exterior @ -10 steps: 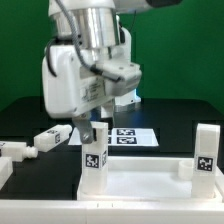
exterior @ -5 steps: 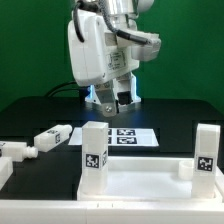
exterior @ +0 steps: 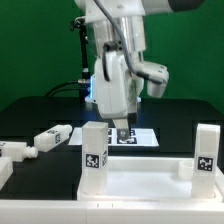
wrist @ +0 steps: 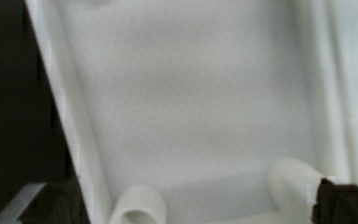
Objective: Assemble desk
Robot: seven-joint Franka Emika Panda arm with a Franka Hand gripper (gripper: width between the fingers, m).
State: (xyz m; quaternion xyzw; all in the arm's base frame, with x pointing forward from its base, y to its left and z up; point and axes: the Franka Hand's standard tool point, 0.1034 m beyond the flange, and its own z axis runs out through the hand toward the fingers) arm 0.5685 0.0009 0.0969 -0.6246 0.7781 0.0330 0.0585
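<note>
Desk tabletop (exterior: 140,186), gripper (exterior: 122,130) above, pointing straight down, jaws apart

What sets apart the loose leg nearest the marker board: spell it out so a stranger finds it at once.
Start at the white tabletop in front, where two upright legs stand. To the exterior view's left of it, loose legs lie on the black table. The wanted leg lies slantwise, closest to the marker board; its neighbours sit nearer the picture's left edge.

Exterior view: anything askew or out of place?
Nothing stands out. One leg and a second leg stand upright on the tabletop; loose legs lie on their sides at the exterior view's left.
</note>
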